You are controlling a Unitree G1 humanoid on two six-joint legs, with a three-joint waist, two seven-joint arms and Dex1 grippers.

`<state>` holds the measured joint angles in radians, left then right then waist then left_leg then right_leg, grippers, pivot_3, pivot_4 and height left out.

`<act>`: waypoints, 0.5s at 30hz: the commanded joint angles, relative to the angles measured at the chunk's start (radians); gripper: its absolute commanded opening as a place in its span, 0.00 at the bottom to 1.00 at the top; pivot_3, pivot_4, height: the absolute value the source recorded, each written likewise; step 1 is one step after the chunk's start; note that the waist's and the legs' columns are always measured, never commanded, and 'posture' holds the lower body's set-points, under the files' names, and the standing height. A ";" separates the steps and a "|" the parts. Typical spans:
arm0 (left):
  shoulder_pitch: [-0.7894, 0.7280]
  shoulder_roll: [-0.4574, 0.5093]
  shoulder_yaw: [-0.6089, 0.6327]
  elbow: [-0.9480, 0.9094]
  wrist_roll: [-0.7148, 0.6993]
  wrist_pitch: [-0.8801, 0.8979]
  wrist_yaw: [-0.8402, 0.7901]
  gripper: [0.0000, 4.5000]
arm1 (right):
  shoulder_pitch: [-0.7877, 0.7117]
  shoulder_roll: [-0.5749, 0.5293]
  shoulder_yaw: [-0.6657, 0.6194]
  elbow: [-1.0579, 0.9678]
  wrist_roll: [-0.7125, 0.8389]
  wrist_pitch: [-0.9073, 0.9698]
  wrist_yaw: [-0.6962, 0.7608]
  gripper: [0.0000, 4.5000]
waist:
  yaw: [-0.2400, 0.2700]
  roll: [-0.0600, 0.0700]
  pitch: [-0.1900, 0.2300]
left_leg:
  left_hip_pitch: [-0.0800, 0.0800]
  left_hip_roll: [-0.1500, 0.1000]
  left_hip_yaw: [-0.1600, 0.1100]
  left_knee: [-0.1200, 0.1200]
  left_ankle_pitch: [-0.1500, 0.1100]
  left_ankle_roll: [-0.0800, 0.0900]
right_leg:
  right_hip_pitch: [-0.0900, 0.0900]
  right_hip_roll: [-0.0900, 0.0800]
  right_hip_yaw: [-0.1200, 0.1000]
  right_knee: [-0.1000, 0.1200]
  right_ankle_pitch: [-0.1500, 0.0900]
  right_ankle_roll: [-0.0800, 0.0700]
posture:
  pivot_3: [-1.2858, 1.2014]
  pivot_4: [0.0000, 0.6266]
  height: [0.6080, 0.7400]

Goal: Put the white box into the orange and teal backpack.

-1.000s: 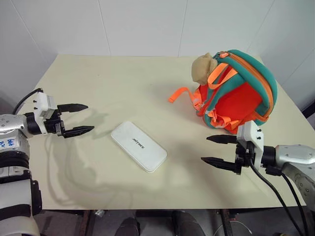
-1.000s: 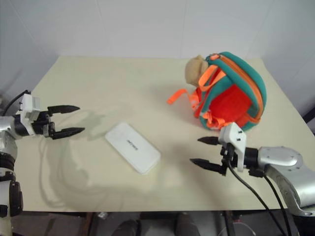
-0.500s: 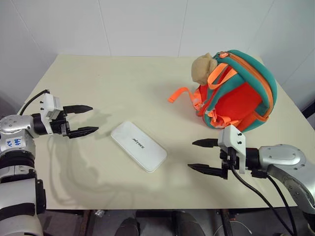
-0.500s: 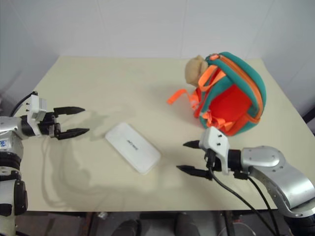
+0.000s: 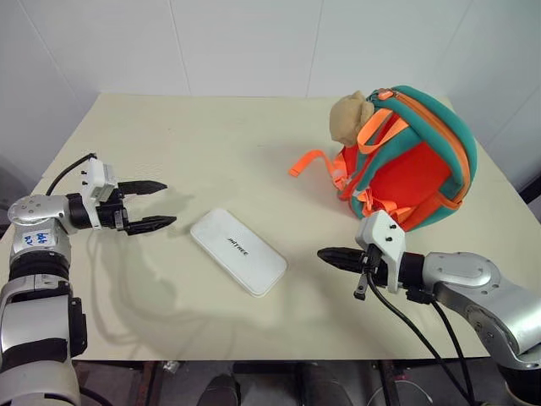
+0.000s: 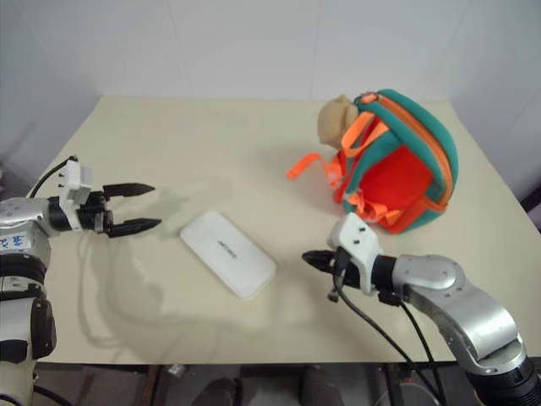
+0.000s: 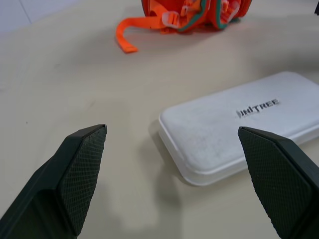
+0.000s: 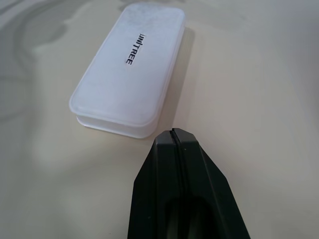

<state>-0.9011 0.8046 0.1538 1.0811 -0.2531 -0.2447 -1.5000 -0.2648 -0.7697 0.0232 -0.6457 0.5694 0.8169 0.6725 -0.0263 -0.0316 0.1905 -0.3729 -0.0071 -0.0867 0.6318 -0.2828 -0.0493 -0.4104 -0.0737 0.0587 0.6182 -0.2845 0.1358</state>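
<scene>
Right end effector (image 5: 325, 254) newly shut; flat white box (image 5: 237, 250).

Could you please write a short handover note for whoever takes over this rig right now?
Left gripper: open, holding nothing, beside one end of the white box.
Right gripper: shut, holding nothing, pointing at the box's other end, short of it.
White box: flat on the table, between the grippers, not gripped.
Orange and teal backpack: on the table, behind the right gripper, apart from the box.
Done: both grippers brought near the box.
Left: grip the box, lift it, put it into the backpack.
</scene>
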 commanded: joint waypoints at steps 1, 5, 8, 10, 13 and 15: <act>-0.053 0.004 -0.012 0.022 0.044 -0.013 0.052 1.00 | 0.003 0.021 0.002 -0.054 -0.001 0.004 -0.034 0.03 | 0.000 0.000 0.000 | 0.000 0.000 0.000 0.000 0.000 0.000 | 0.000 0.000 0.000 0.000 0.000 0.000 | 0.52 0.24 1.00; -0.064 -0.002 -0.023 0.028 0.073 0.014 0.110 0.87 | 0.006 0.034 0.011 -0.046 -0.024 -0.008 -0.054 0.03 | 0.001 0.000 0.000 | 0.000 0.000 0.000 0.000 0.000 0.000 | 0.000 0.000 0.000 0.000 0.000 0.000 | 0.52 0.24 1.00; -0.057 0.000 -0.018 0.017 0.072 0.018 0.100 0.66 | 0.004 0.039 0.020 -0.042 -0.035 -0.015 -0.056 0.03 | 0.000 0.000 0.000 | 0.000 0.000 0.000 0.000 0.000 0.000 | 0.000 0.000 0.000 0.000 0.000 0.000 | 0.52 0.24 1.00; -0.054 0.002 -0.011 0.011 0.062 0.025 0.081 0.52 | 0.000 0.043 0.023 -0.040 -0.038 -0.019 -0.053 0.03 | -0.002 0.000 0.000 | 0.000 0.000 0.000 0.000 0.000 0.000 | 0.000 0.000 0.000 0.000 0.000 0.000 | 0.52 0.24 1.00; -0.046 0.006 -0.014 0.006 0.063 0.032 0.061 0.30 | -0.002 0.042 0.028 -0.034 -0.041 -0.023 -0.042 0.03 | -0.001 0.000 0.000 | 0.000 0.000 0.000 0.000 0.000 0.000 | -0.001 0.000 0.000 0.000 0.000 0.000 | 0.52 0.24 1.00; -0.043 0.010 -0.021 0.009 0.073 0.046 0.058 0.15 | 0.001 0.038 0.032 -0.037 -0.040 -0.023 -0.037 0.03 | -0.001 0.000 0.000 | 0.000 0.000 0.000 0.000 0.000 0.000 | 0.000 0.000 0.000 0.000 0.000 0.000 | 0.52 0.24 1.00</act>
<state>-0.9407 0.7981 0.1285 1.1111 -0.1814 -0.2064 -1.4335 -0.2602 -0.7330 0.0651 -0.6600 0.5292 0.8099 0.6258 -0.0270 -0.0317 0.1904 -0.3734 -0.0073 -0.0868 0.6318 -0.2828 -0.0493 -0.4108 -0.0737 0.0587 0.6185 -0.2845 0.1359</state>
